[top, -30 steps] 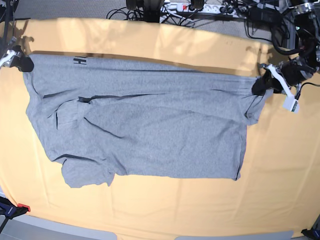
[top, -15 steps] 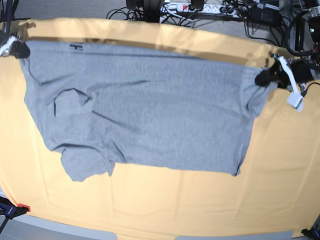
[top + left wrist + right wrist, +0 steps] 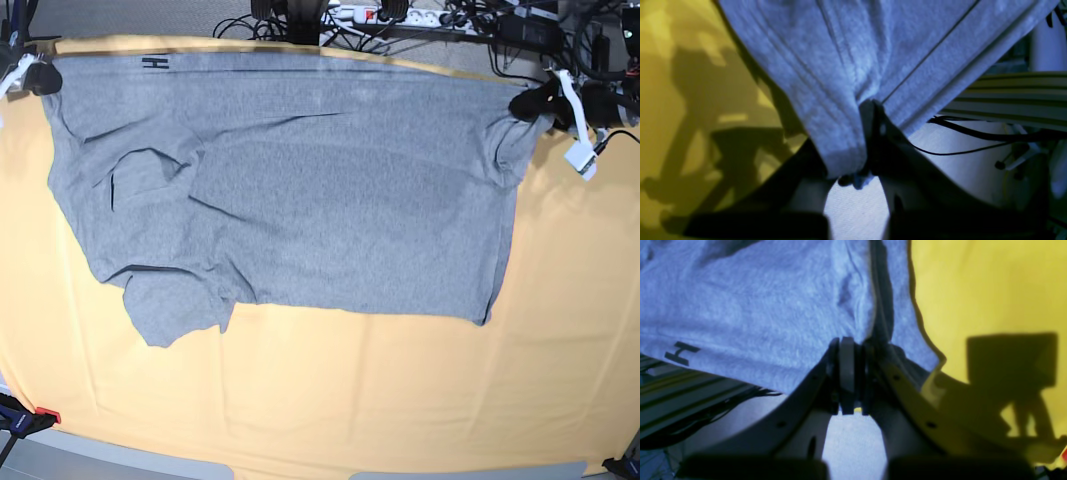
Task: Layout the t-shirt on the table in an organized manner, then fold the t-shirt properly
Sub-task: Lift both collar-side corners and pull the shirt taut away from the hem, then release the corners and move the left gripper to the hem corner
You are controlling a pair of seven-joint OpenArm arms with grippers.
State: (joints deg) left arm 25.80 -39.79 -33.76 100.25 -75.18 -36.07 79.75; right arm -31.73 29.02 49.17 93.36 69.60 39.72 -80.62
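The heather-grey t-shirt (image 3: pixel 290 190) hangs stretched between both grippers, its far edge raised over the table's far side and its near part lying on the table (image 3: pixel 400 400). A small black mark (image 3: pixel 155 62) shows on the raised edge. My left gripper (image 3: pixel 525 103) is shut on the shirt's far right corner; in the left wrist view it (image 3: pixel 867 110) pinches bunched grey cloth (image 3: pixel 846 66). My right gripper (image 3: pixel 40 78) is shut on the far left corner; in the right wrist view it (image 3: pixel 848 346) clamps the cloth (image 3: pixel 756 313). A sleeve (image 3: pixel 170 310) lies at the near left.
Cables and a power strip (image 3: pixel 400 18) lie beyond the table's far edge. Clamps sit at the near left corner (image 3: pixel 25 418) and near right corner (image 3: pixel 625 465). Bare yellow-orange cloth spreads along the near side and the right.
Both grippers have moved up and toward the table's far edge, carrying the shirt's held edge with them. The shirt has been drawn flatter and wider, and its near edge slid farther away.
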